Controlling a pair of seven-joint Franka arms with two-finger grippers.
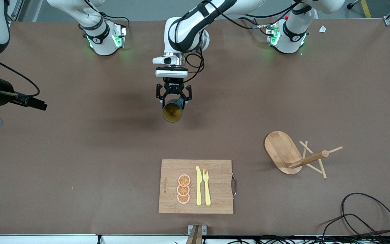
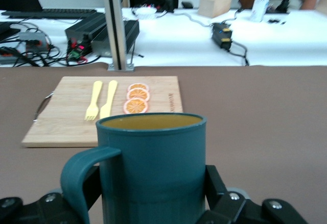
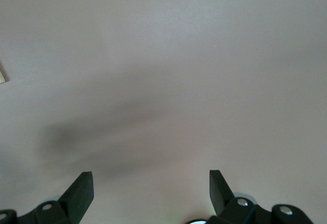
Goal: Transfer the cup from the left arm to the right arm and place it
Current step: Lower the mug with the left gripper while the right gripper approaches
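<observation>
The left gripper [image 1: 174,99] clamps one cup [image 1: 172,112] above the bare table [image 1: 80,152] centre. The right gripper [image 3: 151,183], fingers spread and empty, waits over its end. One cutting board [image 1: 215,200] carries three orange slices [image 1: 183,189], one knife [image 1: 198,186] and one fork [image 1: 207,187].

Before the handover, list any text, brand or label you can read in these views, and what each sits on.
"ROBOTIQ", likely: white print on the left gripper body, too small to be sure.
Engraved brand mark on the cutting board beside the orange slices: too small and blurred to read.
The cup held in the left gripper: no text visible.
Right gripper, open: no markings visible.
</observation>
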